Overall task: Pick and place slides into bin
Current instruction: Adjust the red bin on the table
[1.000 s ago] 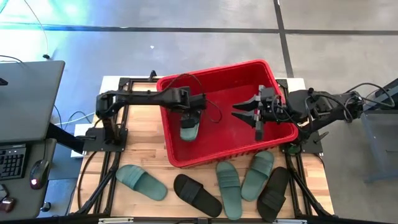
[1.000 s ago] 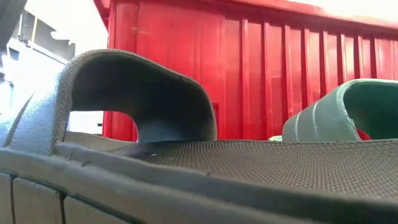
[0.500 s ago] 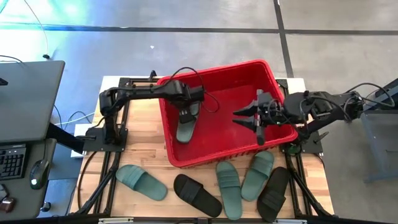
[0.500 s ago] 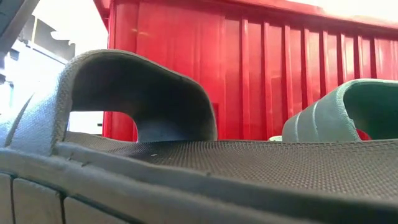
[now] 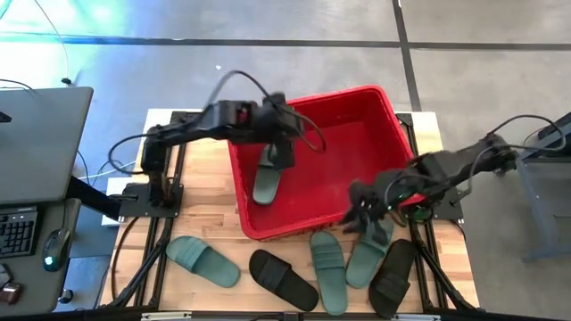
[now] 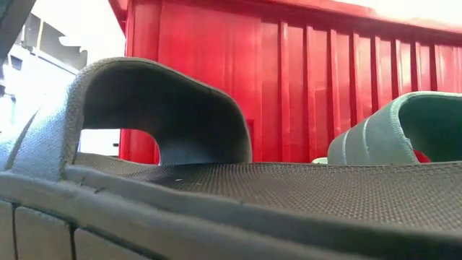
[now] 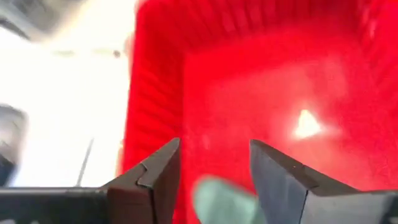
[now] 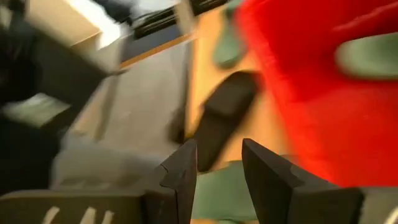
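We had both the left gripper (image 5: 284, 153) and right gripper (image 5: 364, 212) open and empty, so the right one could've easily clipped the bin (image 5: 268, 227) rim reaching for a green sandal (image 5: 368, 251).

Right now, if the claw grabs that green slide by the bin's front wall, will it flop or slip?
Probably neither. The green slide looks like thick foam and lies flat on the table, so it likely stays stiff and light. Its arched strap should give the right claw a hold, though foam may squash and shift slightly.

Bright, even overhead light; both wrist views smeared by motion blur, with white glare beside the bin (image 7: 261, 81).
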